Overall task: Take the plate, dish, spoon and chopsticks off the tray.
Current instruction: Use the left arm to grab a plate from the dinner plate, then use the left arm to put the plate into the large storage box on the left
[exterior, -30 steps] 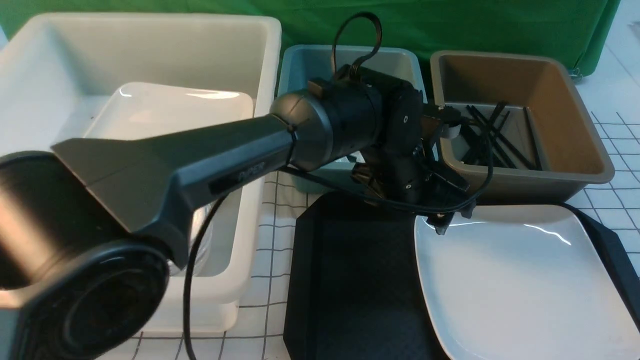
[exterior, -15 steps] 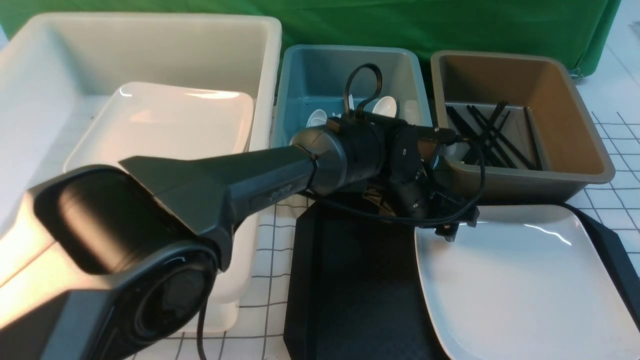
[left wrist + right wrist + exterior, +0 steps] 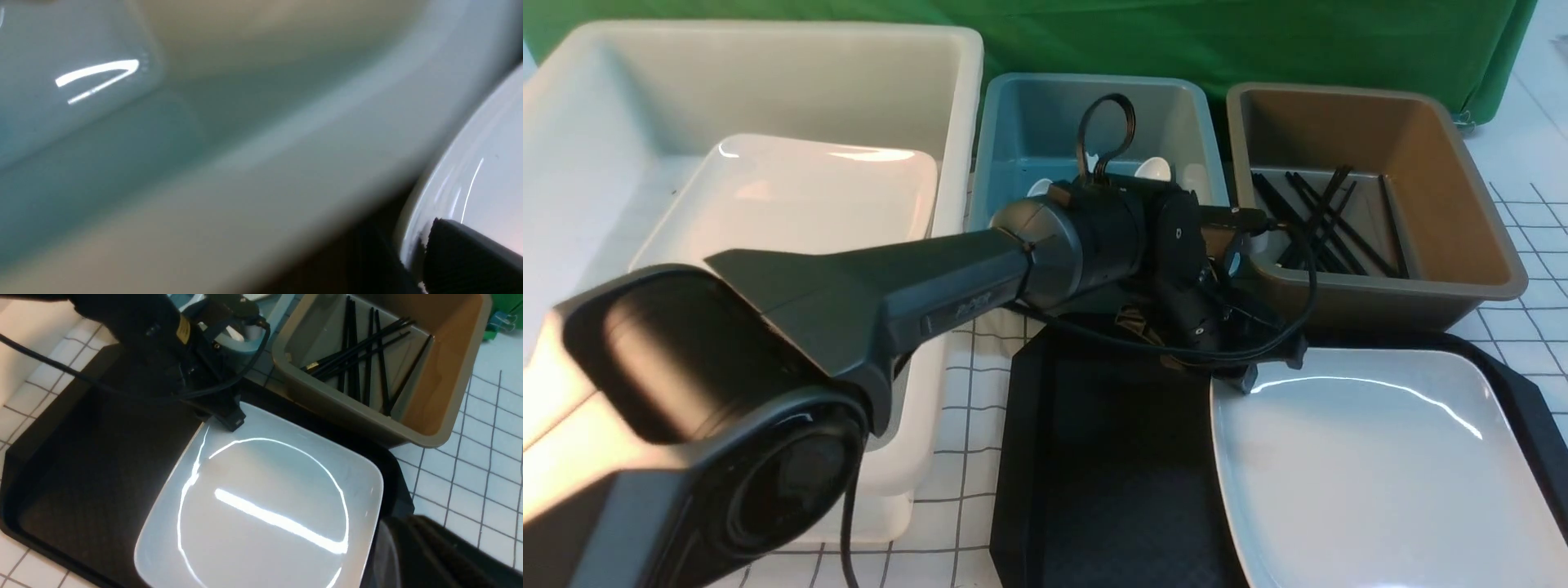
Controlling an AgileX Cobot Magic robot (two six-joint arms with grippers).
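Observation:
The white square plate [image 3: 1380, 474] lies on the right half of the black tray [image 3: 1111, 457]. My left gripper [image 3: 1245, 377] reaches across to its far left corner and is closing on the rim, one finger [image 3: 461, 253] on top and the other under it. My right gripper [image 3: 392, 543] is shut, its dark fingers held high above the table; it is out of the front view. Black chopsticks [image 3: 1327, 220] lie in the brown tub [image 3: 1454, 163]. A white spoon [image 3: 1152, 170] peeks out behind the left arm in the blue tub [image 3: 1029, 122]. The dish is out of view.
A big white tub [image 3: 768, 65] at the left holds another white plate [image 3: 792, 196]. The left arm crosses over the white tub's front corner and the tray's far left corner. White gridded cloth covers the table, with a green backdrop behind the tubs.
The left arm came down to the plate's far left corner and its jaws began closing on the rim. The plate shifted slightly nearer and to the right. The right gripper stayed shut.

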